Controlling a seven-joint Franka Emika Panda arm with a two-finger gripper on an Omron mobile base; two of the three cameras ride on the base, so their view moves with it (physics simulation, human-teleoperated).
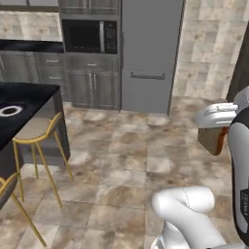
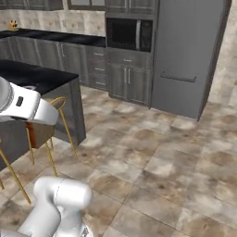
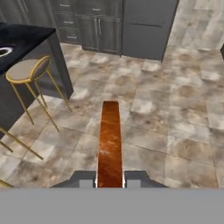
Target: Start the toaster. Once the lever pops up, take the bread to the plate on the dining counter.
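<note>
A bread slice point(image 3: 110, 144) rides edge-on in the claw point(image 3: 110, 183), pinched at its crust, above the tiled floor. The plate point(image 1: 10, 110) waits at ten o'clock on the dining surface point(image 1: 29, 104). Light and crumbly, it likely wants a gentle edge grip.

The bread point(image 3: 110, 144), orange-brown crusted, is held edge-on in the claw point(image 3: 110, 181), well apart from the plate point(image 1: 9, 110) on the black surface point(image 1: 29, 97).
</note>
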